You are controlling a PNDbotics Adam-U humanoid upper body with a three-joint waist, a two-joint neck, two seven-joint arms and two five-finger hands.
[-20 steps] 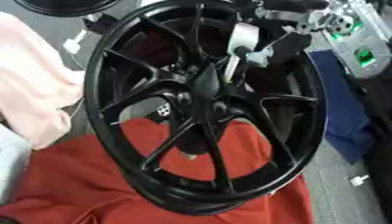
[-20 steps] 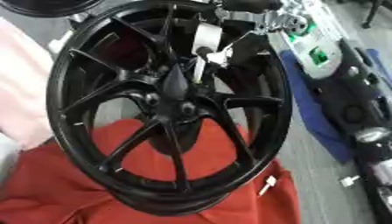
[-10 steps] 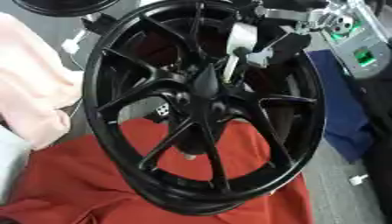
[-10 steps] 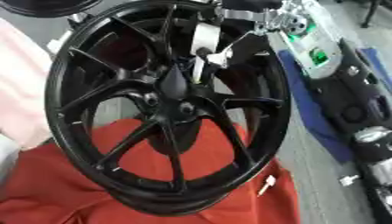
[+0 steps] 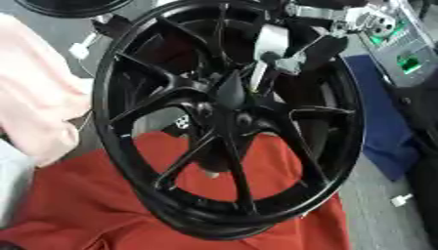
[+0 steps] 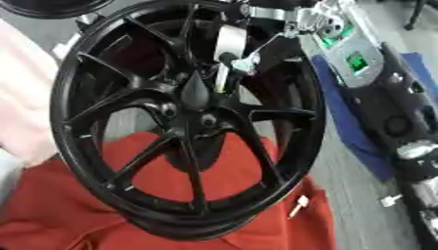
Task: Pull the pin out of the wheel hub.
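Note:
A black multi-spoke wheel hub (image 5: 224,122) stands tilted on a red cloth (image 5: 94,205), its face towards me. A black pointed cone (image 6: 195,90) sits at its centre. My right hand (image 6: 231,46), black with white and silver parts, reaches in from the upper right over the rim. Its fingers are curled just above the centre, pinching a thin pale pin (image 6: 222,80) that runs down beside the cone. The pin's lower end is hidden among the spokes. My left hand shows in neither view.
Pale pink fabric (image 5: 34,97) fills the left edge. The grey part of my right arm, with a green display (image 6: 355,61), is above a blue mat (image 6: 346,117) at the right. Part of another black wheel (image 5: 68,6) shows top left. Small white bits (image 6: 297,206) lie on the cloth's edge and floor.

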